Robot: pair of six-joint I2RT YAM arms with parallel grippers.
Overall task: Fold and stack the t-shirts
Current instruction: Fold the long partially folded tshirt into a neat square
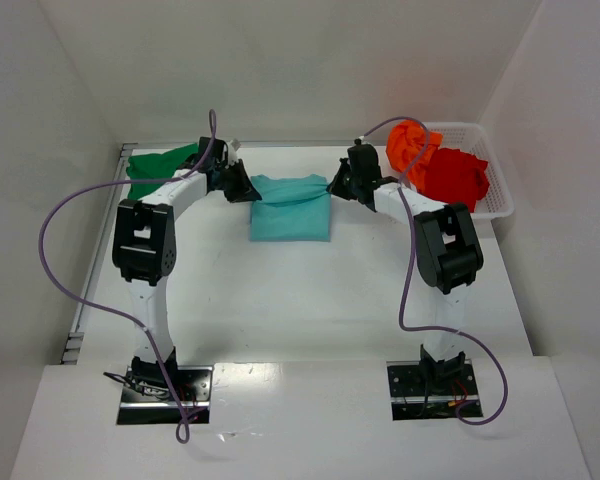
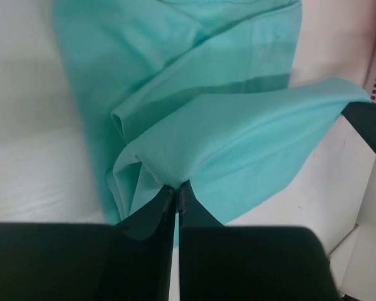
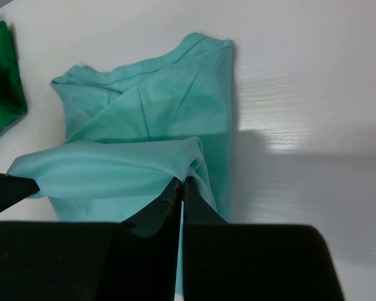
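Left gripper (image 2: pixel 175 190) and right gripper (image 3: pixel 180 184) each pinch soft (apparently fine-knit) teal t-shirt (image 1: pixel 291 218) folds.

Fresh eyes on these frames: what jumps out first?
The light teal t-shirt lies mid-table toward the far side, with the left gripper and right gripper each shut on one end of a raised fold of it. Next come the orange t-shirt and red t-shirt, heaped in the white basket at far right, and the dark green t-shirt at the far left corner.
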